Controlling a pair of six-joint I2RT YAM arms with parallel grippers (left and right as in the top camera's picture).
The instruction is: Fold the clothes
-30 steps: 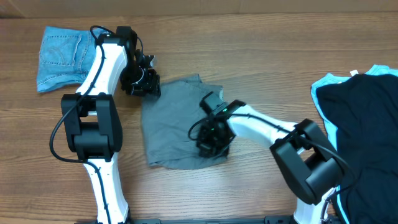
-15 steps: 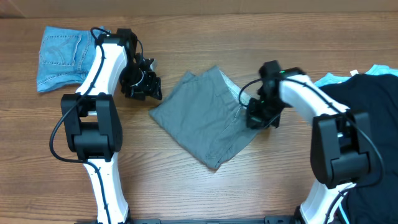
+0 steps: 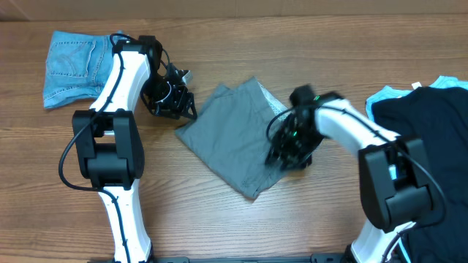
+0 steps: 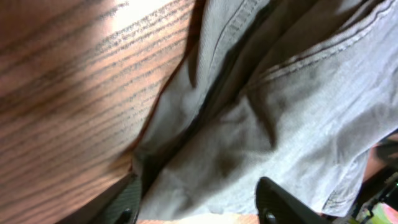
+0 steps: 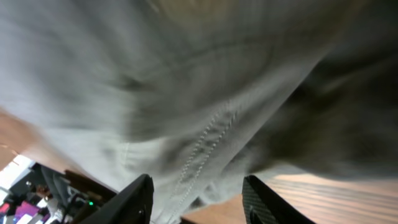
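Grey trousers (image 3: 238, 139) lie under my right claw (image 3: 287, 152), its jaws parted and gripping nothing at the bundle's right edge, the left claw (image 3: 178, 104) parted too just beside its left corner; they sit folded but skewed mid-worktop (image 3: 219, 226), so I judge squaring up comes next

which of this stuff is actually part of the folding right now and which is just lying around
In the job: grey trousers, left gripper and right gripper, both at the trousers' edges.
Lying aside, untouched: denim shorts, black garment, pale-blue garment.
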